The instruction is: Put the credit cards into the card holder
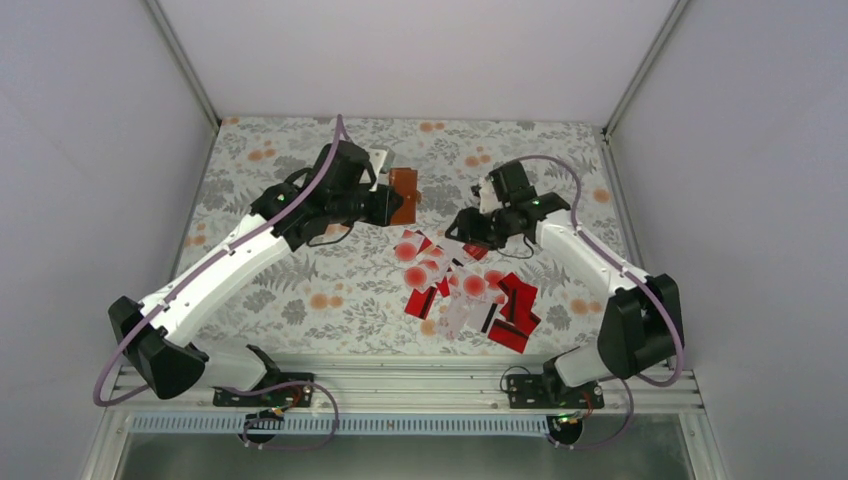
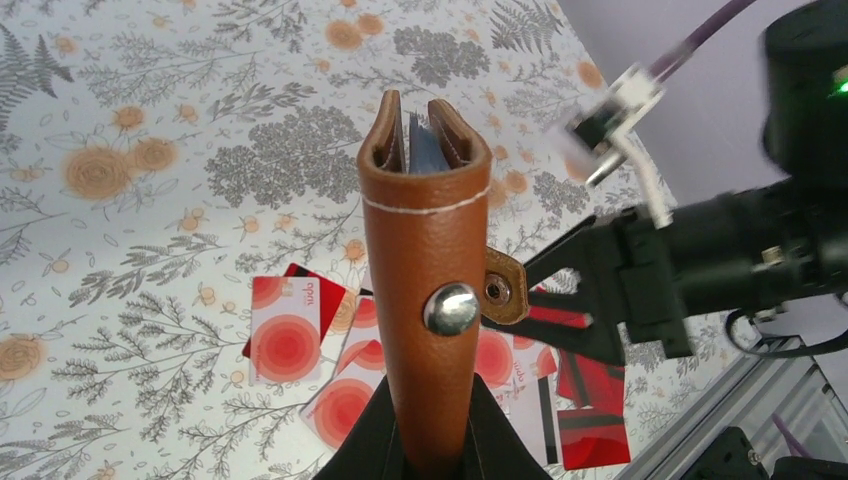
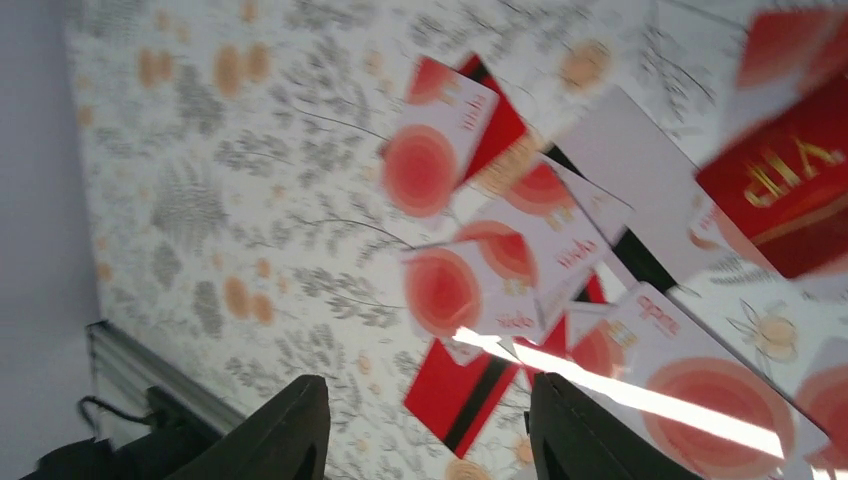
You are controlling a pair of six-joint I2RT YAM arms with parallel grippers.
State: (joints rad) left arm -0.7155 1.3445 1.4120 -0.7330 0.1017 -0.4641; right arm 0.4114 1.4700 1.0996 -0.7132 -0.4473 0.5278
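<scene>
My left gripper (image 2: 432, 425) is shut on the lower end of the brown card holder (image 2: 430, 240) and holds it upright above the table, its slit with pale blue pockets facing away. In the top view the card holder (image 1: 404, 195) sits left of my right gripper (image 1: 462, 226). The credit cards (image 1: 468, 288), red ones with dark stripes and white ones with red blotches, lie scattered in a pile below both grippers. My right gripper (image 3: 428, 400) hangs open over the credit cards (image 3: 445, 290) with nothing between its fingers. A blurred pale streak (image 3: 640, 395) crosses beside its right finger.
The floral tablecloth (image 1: 300, 290) covers the table. White walls close in the back and sides. A metal rail (image 1: 400, 385) runs along the near edge by the arm bases. The right arm's dark body (image 2: 720, 260) fills the right of the left wrist view.
</scene>
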